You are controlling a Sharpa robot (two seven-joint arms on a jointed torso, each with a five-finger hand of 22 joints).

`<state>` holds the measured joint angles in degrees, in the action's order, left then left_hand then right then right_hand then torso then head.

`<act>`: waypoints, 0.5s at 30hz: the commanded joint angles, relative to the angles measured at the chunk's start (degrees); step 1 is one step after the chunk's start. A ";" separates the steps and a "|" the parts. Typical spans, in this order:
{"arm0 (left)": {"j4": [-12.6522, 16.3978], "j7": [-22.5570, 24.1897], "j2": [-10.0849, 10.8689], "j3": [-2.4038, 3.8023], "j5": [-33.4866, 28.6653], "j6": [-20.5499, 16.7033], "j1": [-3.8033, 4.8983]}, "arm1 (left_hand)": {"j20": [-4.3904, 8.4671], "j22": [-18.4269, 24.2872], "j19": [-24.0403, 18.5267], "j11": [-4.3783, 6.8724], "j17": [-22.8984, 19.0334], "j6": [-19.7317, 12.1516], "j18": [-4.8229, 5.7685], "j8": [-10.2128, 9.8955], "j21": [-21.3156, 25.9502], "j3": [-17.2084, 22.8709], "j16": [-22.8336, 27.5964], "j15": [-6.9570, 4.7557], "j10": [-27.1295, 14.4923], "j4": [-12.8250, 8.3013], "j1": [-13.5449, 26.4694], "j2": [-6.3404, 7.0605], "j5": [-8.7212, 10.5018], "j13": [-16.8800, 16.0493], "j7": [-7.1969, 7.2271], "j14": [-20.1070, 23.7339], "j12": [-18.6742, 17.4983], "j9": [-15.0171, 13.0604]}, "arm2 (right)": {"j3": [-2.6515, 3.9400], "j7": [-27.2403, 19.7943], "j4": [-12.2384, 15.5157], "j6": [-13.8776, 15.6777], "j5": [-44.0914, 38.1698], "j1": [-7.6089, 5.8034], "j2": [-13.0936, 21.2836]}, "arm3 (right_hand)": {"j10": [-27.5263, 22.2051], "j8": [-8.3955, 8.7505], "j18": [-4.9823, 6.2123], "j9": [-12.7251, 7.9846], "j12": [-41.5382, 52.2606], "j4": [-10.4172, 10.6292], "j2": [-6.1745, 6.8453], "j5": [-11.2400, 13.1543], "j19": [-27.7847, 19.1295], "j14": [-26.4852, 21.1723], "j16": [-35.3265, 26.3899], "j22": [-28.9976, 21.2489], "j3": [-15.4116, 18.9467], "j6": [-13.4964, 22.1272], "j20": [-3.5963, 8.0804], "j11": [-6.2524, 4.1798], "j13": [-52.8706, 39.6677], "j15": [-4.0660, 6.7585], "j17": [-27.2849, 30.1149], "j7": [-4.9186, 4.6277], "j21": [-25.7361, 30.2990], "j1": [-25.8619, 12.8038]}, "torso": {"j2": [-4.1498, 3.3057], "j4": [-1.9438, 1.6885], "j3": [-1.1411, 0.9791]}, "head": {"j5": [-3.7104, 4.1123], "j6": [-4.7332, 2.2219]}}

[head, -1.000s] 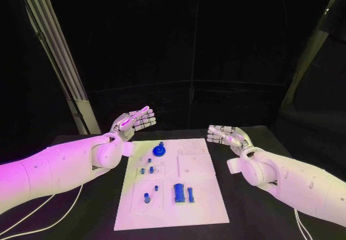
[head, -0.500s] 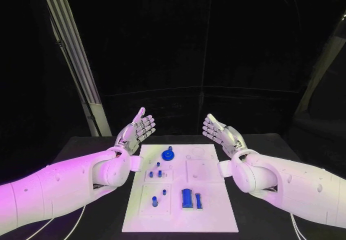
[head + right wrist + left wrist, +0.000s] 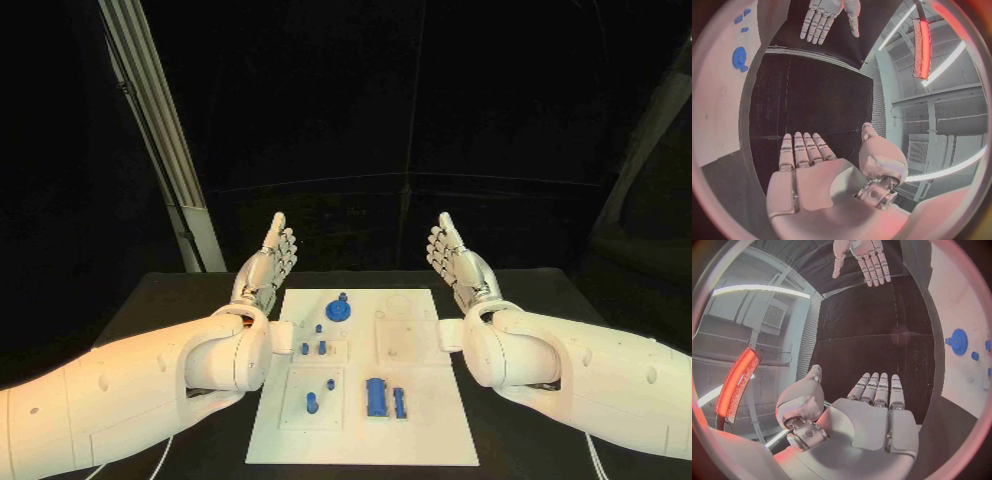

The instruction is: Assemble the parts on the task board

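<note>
Both hands, left hand (image 3: 268,258) and right hand (image 3: 454,258), stand raised, flat and empty beside the task board (image 3: 433,440) on the worktop (image 3: 173,300). The head view shows blue parts (image 3: 375,396) standing on it; wrist views catch the gear (image 3: 959,341).

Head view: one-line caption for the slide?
Both hands, left and right, raised open and empty beside the task board, blue parts untouched.
</note>
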<state>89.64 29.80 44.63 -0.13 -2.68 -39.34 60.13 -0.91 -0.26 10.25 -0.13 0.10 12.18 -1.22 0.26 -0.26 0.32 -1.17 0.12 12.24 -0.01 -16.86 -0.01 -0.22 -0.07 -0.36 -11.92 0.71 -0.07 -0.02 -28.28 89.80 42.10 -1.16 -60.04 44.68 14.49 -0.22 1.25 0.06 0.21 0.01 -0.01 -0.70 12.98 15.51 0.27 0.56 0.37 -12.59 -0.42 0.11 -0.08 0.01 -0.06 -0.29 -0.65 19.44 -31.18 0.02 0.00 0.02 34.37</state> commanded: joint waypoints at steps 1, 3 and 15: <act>0.31 0.00 0.06 0.13 2.68 -4.78 0.03 | 0.91 0.26 -3.29 0.13 -0.10 -3.90 1.22 -0.26 0.26 -0.32 1.17 -0.12 -3.91 0.01 5.38 0.01 0.22 0.07 0.36 3.84 -0.71 0.07 | 0.02 -1.52 0.16 2.02 1.16 -0.12 0.01 | -4.52 0.22 -1.25 -0.06 -0.21 -0.01 0.01 0.70 -4.08 -4.91 -0.27 -0.56 -0.37 3.99 0.42 -0.11 0.08 -0.01 0.06 0.29 0.65 -6.12 | 0.00 -0.02 0.00 | -0.02 0.01; 0.31 0.00 0.06 0.13 2.68 -4.78 0.03 | 0.91 0.26 -3.83 0.13 -0.10 -4.50 1.22 -0.26 0.26 -0.32 1.17 -0.12 -4.52 0.01 6.25 0.01 0.22 0.07 0.36 4.44 -0.71 0.07 | 0.02 -1.52 0.16 2.02 1.16 -0.12 0.01 | -5.27 0.22 -1.25 -0.06 -0.21 -0.01 0.01 0.70 -4.78 -5.72 -0.27 -0.56 -0.37 4.65 0.42 -0.11 0.08 -0.01 0.06 0.29 0.65 -7.15 | 0.00 -0.02 0.00 | -0.02 0.01; 0.31 0.00 0.06 0.13 2.68 -4.78 0.03 | 0.91 0.26 -6.05 0.13 -0.10 -7.35 1.22 -0.26 0.26 -0.32 1.17 -0.12 -7.35 0.01 10.25 0.01 0.22 0.07 0.36 7.21 -0.71 0.07 | 0.02 -1.52 0.16 2.02 1.16 -0.12 0.01 | -8.66 0.22 -1.25 -0.06 -0.21 -0.01 0.01 0.70 -7.83 -9.37 -0.27 -0.56 -0.37 7.57 0.42 -0.11 0.08 -0.01 0.06 0.29 0.65 -11.77 | 0.00 -0.02 0.00 | -0.02 0.01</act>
<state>89.84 29.54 44.68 -0.08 -1.07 -43.35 60.07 -0.10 -0.07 4.56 -0.02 0.05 6.25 -0.71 0.26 -0.27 0.32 -0.39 0.03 6.28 -0.01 -8.61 0.06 -0.22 -0.09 -0.10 -6.17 0.38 -0.09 -0.03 -28.89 89.81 43.57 -0.06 -60.03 44.68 7.83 -0.23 0.37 0.07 0.21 0.01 -0.02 -0.36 7.03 8.25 0.27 0.09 0.37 -6.78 0.02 0.01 -0.09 0.08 -0.07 0.05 -0.38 10.35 -31.18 -0.01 0.00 0.01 34.37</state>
